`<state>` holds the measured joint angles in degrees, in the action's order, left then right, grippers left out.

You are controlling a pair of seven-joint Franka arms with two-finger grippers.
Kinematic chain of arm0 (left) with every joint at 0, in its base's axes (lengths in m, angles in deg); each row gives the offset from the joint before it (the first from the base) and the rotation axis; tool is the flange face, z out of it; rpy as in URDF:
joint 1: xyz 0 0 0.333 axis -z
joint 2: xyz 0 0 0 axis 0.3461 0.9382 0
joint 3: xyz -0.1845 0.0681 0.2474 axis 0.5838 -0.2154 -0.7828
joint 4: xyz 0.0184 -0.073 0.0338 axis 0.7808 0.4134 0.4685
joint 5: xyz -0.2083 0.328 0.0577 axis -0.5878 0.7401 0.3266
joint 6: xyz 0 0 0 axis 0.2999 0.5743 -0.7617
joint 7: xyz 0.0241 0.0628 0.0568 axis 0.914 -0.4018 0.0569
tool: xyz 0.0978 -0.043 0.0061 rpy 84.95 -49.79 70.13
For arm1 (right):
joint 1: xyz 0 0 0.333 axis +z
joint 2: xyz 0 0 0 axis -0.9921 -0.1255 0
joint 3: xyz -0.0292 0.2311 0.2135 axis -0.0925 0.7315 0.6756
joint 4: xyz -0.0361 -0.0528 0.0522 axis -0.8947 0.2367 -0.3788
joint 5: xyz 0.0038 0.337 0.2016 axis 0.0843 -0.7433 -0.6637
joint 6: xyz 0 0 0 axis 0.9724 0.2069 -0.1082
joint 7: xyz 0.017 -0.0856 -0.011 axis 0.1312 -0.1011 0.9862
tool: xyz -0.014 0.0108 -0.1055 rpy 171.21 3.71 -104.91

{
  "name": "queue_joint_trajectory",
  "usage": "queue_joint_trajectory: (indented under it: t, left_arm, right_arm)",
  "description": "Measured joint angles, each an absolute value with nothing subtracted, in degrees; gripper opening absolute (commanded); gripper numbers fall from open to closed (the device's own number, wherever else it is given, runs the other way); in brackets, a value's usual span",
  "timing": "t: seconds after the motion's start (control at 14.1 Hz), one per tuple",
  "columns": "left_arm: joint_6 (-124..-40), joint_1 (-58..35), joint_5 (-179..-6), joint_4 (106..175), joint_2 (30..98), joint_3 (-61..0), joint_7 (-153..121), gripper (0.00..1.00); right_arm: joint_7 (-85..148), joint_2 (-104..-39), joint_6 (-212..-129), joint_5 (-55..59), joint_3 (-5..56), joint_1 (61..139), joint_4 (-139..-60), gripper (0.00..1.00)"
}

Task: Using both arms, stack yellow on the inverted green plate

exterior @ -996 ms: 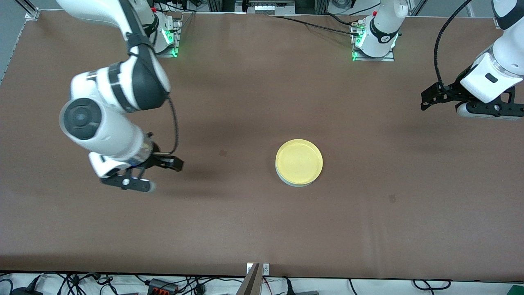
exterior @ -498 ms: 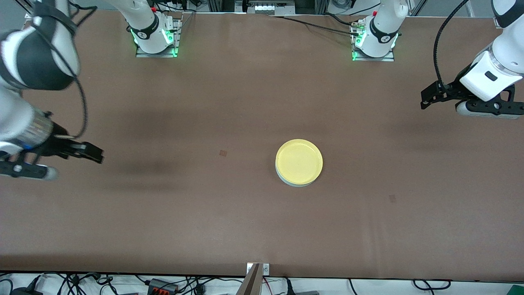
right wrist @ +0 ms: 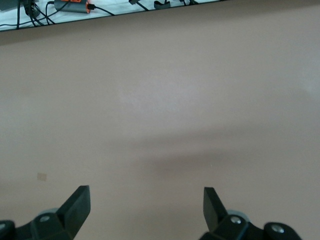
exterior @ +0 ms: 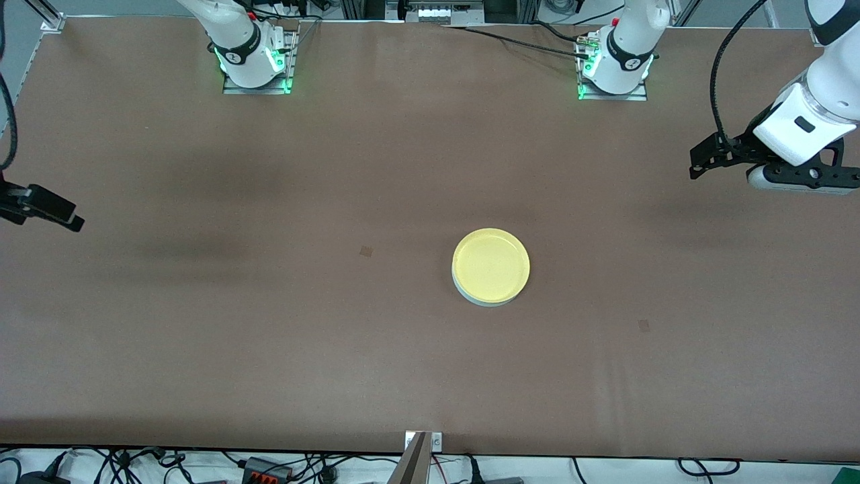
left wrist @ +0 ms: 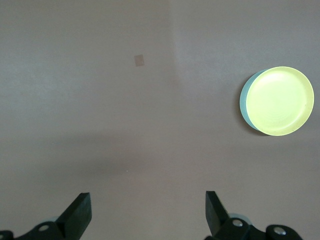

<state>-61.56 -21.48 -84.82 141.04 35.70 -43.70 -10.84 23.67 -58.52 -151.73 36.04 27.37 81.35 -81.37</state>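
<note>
On green plate (exterior: 470, 296): yellow (exterior: 490, 265) flat, rim up.

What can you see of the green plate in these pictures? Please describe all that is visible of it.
Only a thin crescent of the green plate is visible: a pale mint-green edge that looks like plastic, showing from under the yellow plate, which lies on top of it and covers the rest. It rests flat on the brown table, near the middle. The left wrist view shows the same sliver of rim. Whether it is upside down cannot be told. Neither gripper touches it.
</note>
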Motion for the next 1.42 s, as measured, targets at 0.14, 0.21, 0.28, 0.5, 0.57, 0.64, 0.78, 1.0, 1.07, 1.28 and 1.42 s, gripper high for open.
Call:
queue_joint_trajectory:
  t: [0.14, 0.21, 0.28, 0.5, 0.57, 0.64, 0.78, 1.0, 1.07, 1.28, 1.42]
  left_arm:
    - [-61.6, -21.5, -84.8, 141.0, 35.7, -43.7, -10.8, 1.0]
    - [-61.6, -21.5, -84.8, 141.0, 35.7, -43.7, -10.8, 1.0]
    - [-61.6, -21.5, -84.8, 141.0, 35.7, -43.7, -10.8, 1.0]
    - [-61.6, -21.5, -84.8, 141.0, 35.7, -43.7, -10.8, 1.0]
    - [-61.6, -21.5, -84.8, 141.0, 35.7, -43.7, -10.8, 1.0]
    - [-61.6, -21.5, -84.8, 141.0, 35.7, -43.6, -10.8, 1.0]
    - [-61.6, -21.5, -84.8, 141.0, 35.7, -43.6, -10.8, 1.0]
    - [-61.6, -21.5, -84.8, 141.0, 35.6, -43.6, -10.8, 1.0]
    - [-61.6, -21.5, -84.8, 141.0, 35.6, -43.6, -10.8, 1.0]
    - [-61.6, -21.5, -84.8, 141.0, 35.6, -43.5, -10.8, 1.0]
    - [-61.6, -21.5, -84.8, 141.0, 35.6, -43.5, -10.8, 1.0]
  right_arm:
    - [23.7, -58.0, -150.2, 36.8, 27.9, 81.2, -81.4, 1.0]
    - [23.7, -58.0, -150.0, 37.5, 28.3, 81.2, -81.5, 1.0]
    - [23.7, -58.0, -150.0, 38.0, 28.6, 81.2, -81.6, 1.0]
    - [24.3, -58.0, -148.7, 38.9, 29.0, 81.3, -81.9, 1.0]
    - [24.5, -58.0, -148.4, 38.9, 29.0, 81.3, -82.2, 1.0]
    - [24.6, -57.8, -148.4, 38.9, 29.0, 81.3, -82.8, 1.0]
    - [24.6, -56.2, -149.0, 38.9, 29.0, 81.3, -85.8, 1.0]
    - [24.7, -51.1, -152.2, 39.0, 29.0, 81.3, -93.4, 1.0]
    - [24.7, -49.3, -153.0, 39.0, 29.0, 81.3, -95.8, 1.0]
    - [25.7, -45.6, -154.6, 39.0, 29.0, 81.3, -100.8, 1.0]
    - [27.3, -45.4, -155.2, 39.0, 29.0, 81.3, -101.2, 1.0]
